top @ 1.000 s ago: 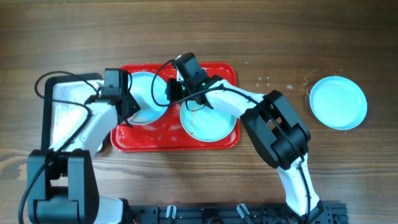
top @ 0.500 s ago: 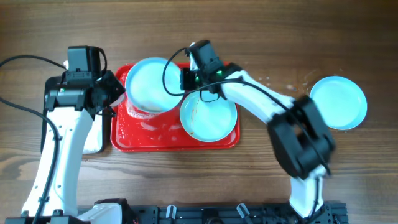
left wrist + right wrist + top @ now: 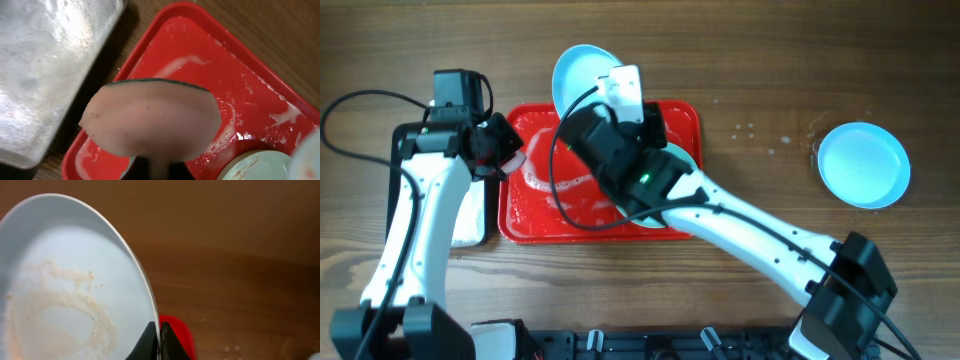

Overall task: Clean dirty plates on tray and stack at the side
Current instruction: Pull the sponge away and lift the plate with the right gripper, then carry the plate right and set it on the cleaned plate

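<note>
Swinging in over the last second, the right arm has lifted one pale turquoise round plate (image 3: 582, 68) off the large bright red rectangular plastic tray (image 3: 535, 212). The plate now hangs tilted above the tray's far rim, and the left arm has drawn back toward the tray's left end. The right tool (image 3: 159, 339) is clamped on that plate's raised rim. The left tool (image 3: 508, 158) is closed on a pink sponge (image 3: 152, 120) with a dark green scouring face, hovering over the tray's left corner. The step in hand looks like scrubbing the lifted plate, whose inside carries a brownish ring of residue. Do the wiping over the tray so drips land inside it. Tip the plate's face toward the sponge, press lightly since a rim pinch may let the plate pivot, and cover the whole smear. On the brown wooden bench (image 3: 770, 60), well apart to the right, sits a third plate (image 3: 863, 165) that looks clean, a likely spot for the stack. The red tray's floor is wet and streaked with white suds, so probably slippery. A second smeared turquoise plate (image 3: 252, 169) lies on it, mostly hidden under the right arm from above. A black-rimmed tray (image 3: 50, 60) with a wet white inside lies just beside the red tray's left end. A few wet specks (image 3: 748, 130) dot the bench. Nothing of the room beyond the bench shows.
</note>
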